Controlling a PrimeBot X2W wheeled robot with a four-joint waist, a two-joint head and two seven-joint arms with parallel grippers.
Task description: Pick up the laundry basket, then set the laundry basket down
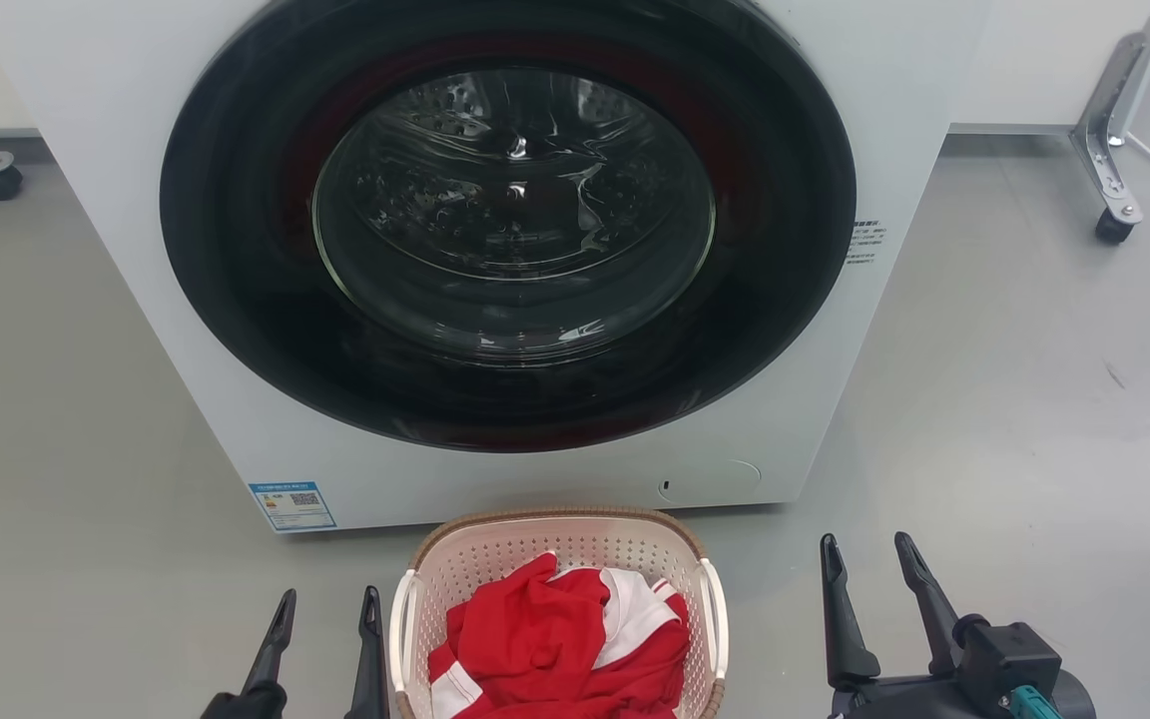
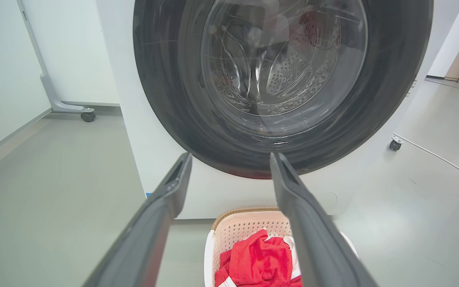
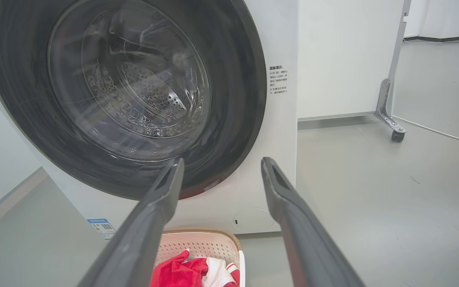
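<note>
1. Left gripper (image 1: pixel 328 597): lower left of the head view, fingers pointing toward the washer (image 1: pixel 934 100). The fingers are spread apart with nothing between them. The inner finger runs just beside the left handle (image 1: pixel 399 629) of the laundry basket (image 1: pixel 555 517); I cannot tell whether they touch.
2. Right gripper (image 1: pixel 866 542): lower right of the head view, fingers likewise parted and empty. A strip of bare floor (image 1: pixel 1014 419) separates it from the basket's right handle.
3. Laundry basket: upright on the floor between the two grippers, nearer the left one. Its far rim sits just before the bottom front edge of the washer, and its near end is cut off by the bottom of the view. It has a brown woven-look rim, cream perforated walls and a white handle on each side.
4. Contents: a crumpled red garment (image 1: pixel 535 639) with white bands, heaped inside the basket.
5. Left wrist view: the fingers (image 2: pixel 161 211) frame the washer front. The basket lies low between them, its right side hidden behind the right finger.
6. Right wrist view: the fingers (image 3: pixel 295 223) are apart. The basket is at the bottom, partly behind the left finger.
7. Washer: a white front-loader standing on the floor directly behind the basket. The round dark door (image 1: pixel 246 300) is shut, and a perforated steel drum (image 1: pixel 510 200) shows through the glass. There is a blue sticker (image 1: pixel 292 506) at the lower left corner of the front and a faint round flap (image 1: pixel 710 481) at the lower right.
8. Beyond: a black caster (image 1: pixel 1114 228) under a metal foot, far right, well apart from the washer.
</note>
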